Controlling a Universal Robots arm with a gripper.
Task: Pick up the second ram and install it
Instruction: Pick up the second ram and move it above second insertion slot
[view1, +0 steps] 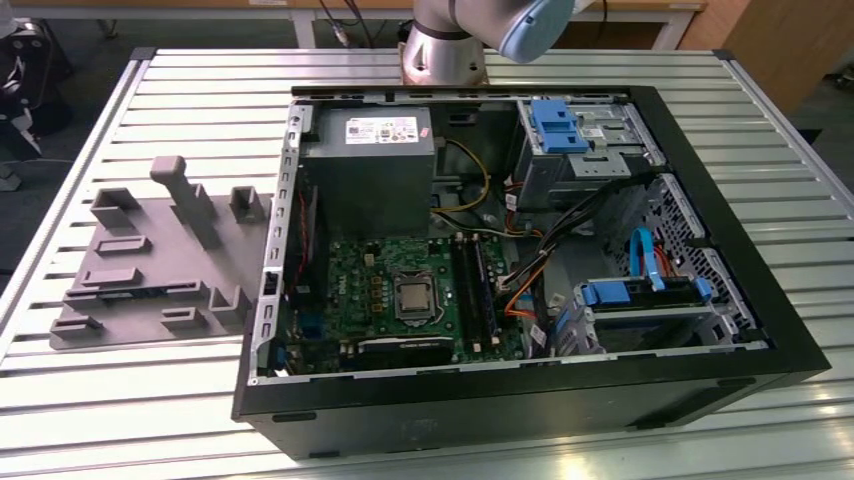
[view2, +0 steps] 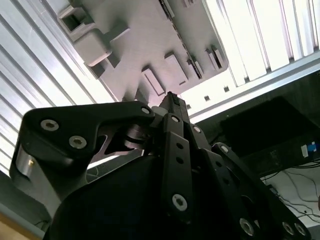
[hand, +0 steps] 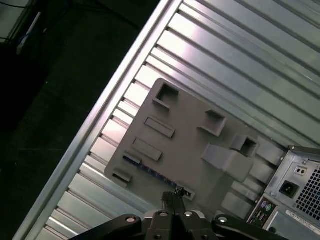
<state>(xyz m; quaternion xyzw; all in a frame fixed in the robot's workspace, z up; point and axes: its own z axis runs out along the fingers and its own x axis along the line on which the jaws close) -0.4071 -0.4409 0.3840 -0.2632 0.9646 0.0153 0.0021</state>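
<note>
Table (view1: 134, 420) – ribbed metal slats, bright.
Computer case (view1: 534, 410) – black steel box, side off, green board inside.
Tray (hand: 190, 140) – matte grey plastic with raised blocks and slots, beside the case.
Gripper (hand: 172, 200) – black, bolted links; fingertips drawn together, nothing between them; above the tray.
Second ram (hand: 150, 169) – thin blue-green stick seated in a tray slot, long axis along the tray's edge, one end just ahead of the fingertips.

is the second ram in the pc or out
Out: the second ram lies in the gray holder, outside the computer case.
</note>
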